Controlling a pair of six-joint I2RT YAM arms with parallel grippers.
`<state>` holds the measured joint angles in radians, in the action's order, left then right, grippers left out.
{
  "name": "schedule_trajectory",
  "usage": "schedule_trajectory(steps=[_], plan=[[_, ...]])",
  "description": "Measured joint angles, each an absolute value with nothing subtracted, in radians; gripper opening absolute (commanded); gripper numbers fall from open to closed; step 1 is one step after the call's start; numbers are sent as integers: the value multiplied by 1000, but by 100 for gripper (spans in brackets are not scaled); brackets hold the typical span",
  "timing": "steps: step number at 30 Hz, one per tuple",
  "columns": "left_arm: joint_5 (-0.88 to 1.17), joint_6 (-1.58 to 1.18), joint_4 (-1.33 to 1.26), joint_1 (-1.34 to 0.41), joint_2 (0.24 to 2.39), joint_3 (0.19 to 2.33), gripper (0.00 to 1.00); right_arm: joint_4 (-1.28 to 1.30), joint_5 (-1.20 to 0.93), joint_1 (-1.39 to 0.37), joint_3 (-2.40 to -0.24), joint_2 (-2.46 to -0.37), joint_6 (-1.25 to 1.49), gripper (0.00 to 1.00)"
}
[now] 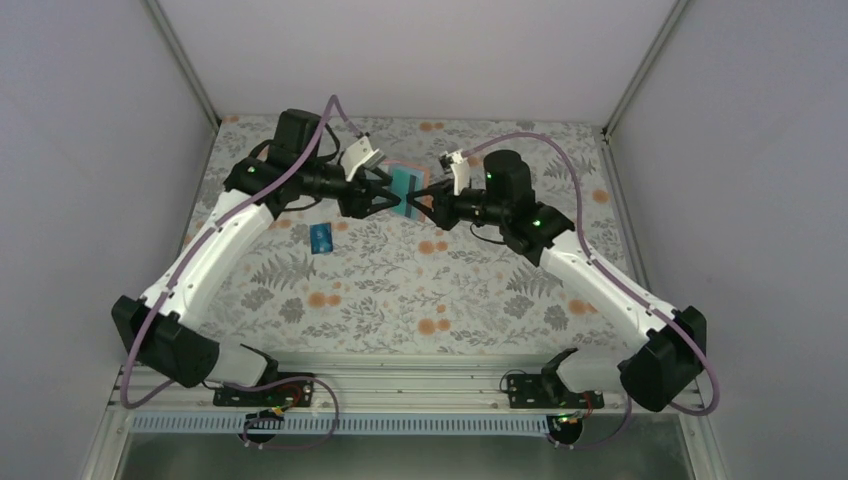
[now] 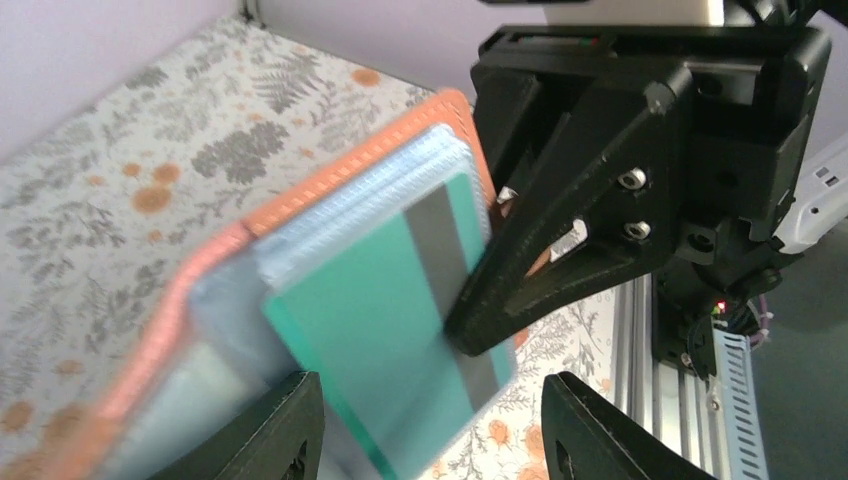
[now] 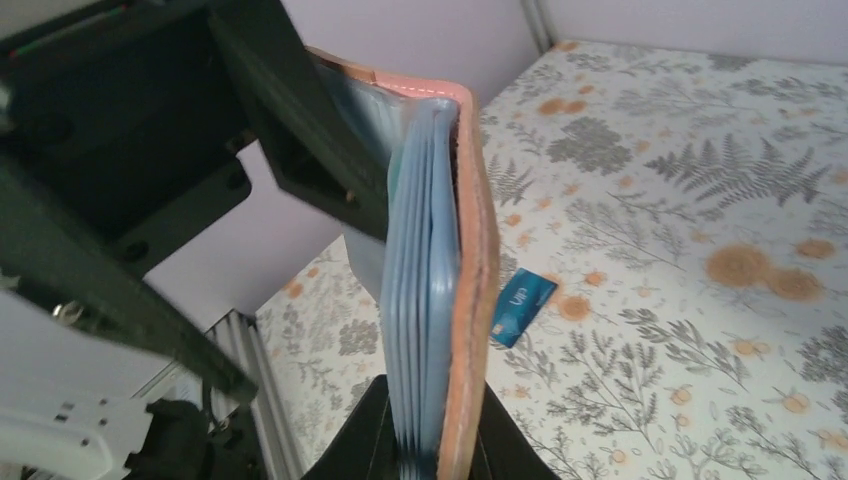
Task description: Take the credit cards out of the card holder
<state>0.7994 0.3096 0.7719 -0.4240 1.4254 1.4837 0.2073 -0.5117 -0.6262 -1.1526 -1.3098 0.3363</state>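
Left wrist | teal-green card, grey stripe, protruding from orange holder

A tablecloth fills the middle of the top view. It is pale, with grey ferns and orange flowers. Plain light walls stand around it. A silver post rises at the upper left, another post at the upper right — and a silver rail runs along the bottom.
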Motion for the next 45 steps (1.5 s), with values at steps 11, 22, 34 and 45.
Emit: schedule_trajectory(steps=[11, 22, 34, 45], plan=[[860, 332, 789, -424, 1351, 1483, 36, 175, -633, -627, -1118, -1206, 249, 4], [915, 398, 844, -428, 1340, 1496, 3, 173, -719, -625, -1116, -1191, 214, 4], [948, 396, 877, -425, 1334, 1526, 2, 173, -738, -620, -1116, -1165, 176, 13], [993, 400, 881, -418, 1322, 1526, 2, 172, -760, -620, -1112, -1147, 144, 21]])
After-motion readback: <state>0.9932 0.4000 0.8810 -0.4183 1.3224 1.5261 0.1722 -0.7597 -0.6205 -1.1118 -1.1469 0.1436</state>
